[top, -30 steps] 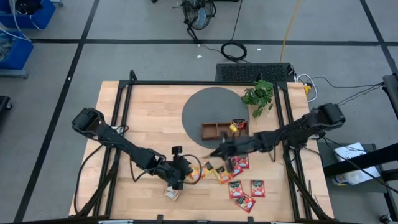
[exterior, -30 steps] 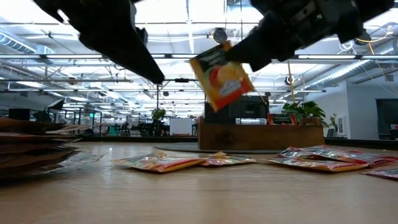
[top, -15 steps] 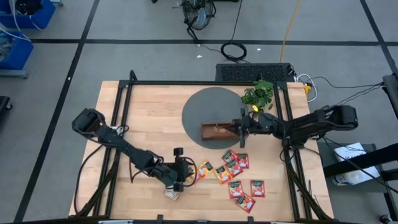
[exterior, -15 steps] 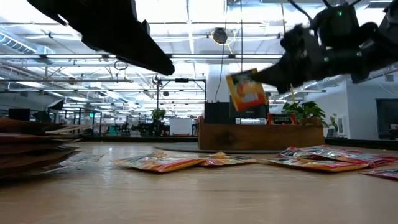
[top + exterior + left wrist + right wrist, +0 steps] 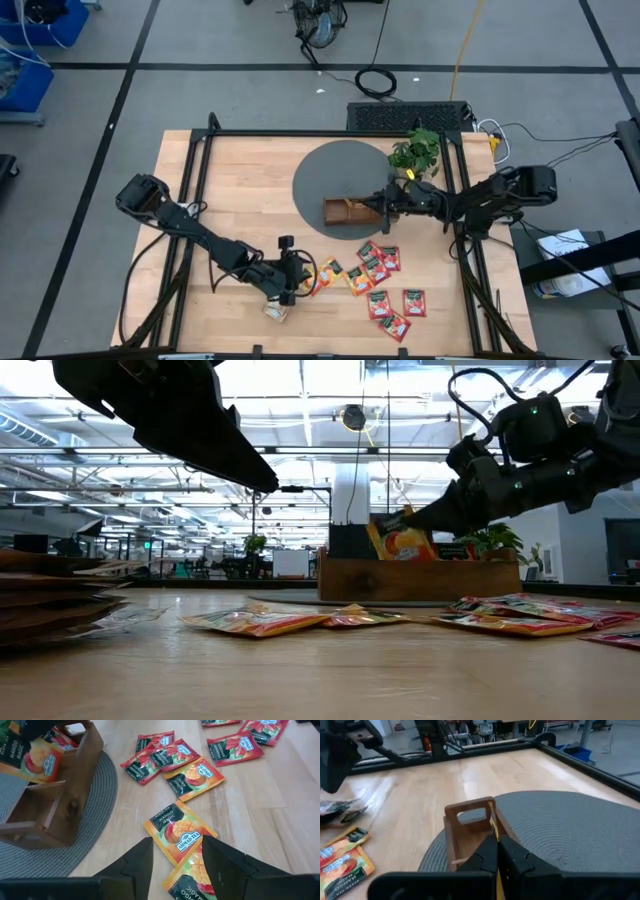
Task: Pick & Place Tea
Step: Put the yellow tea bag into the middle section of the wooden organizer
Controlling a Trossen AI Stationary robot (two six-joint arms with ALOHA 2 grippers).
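Note:
Several tea sachets, red (image 5: 380, 258) and orange (image 5: 325, 272), lie flat on the wooden table near its front edge. My left gripper (image 5: 175, 865) hovers open over two orange sachets (image 5: 182, 827), nothing between its fingers. My right gripper (image 5: 385, 203) reaches in from the table's right and is shut on one orange sachet (image 5: 400, 543) at the brown wooden tray (image 5: 350, 213). The tray stands on a round grey mat (image 5: 335, 170). My right gripper pinches the orange sachet between its two fingers, by its upper part (image 5: 27, 742). The fingers come from the table's right side, nearly level, tipped slightly down. The sachet hangs tilted below them, its lower end (image 5: 405, 552) sunk behind the tray's near wall.
A small green plant (image 5: 415, 152) stands just beyond the tray at the back right. More red sachets (image 5: 400, 305) lie toward the front right, and one sachet (image 5: 275, 312) lies beside my left gripper. Black frame rails (image 5: 200, 200) run along the table's sides.
My right gripper has carried the orange sachet from over the loose sachets toward the far edge to the tray, then lowered it; the sachet's lower end now dips behind the tray wall. The gripper has tipped closer to level.

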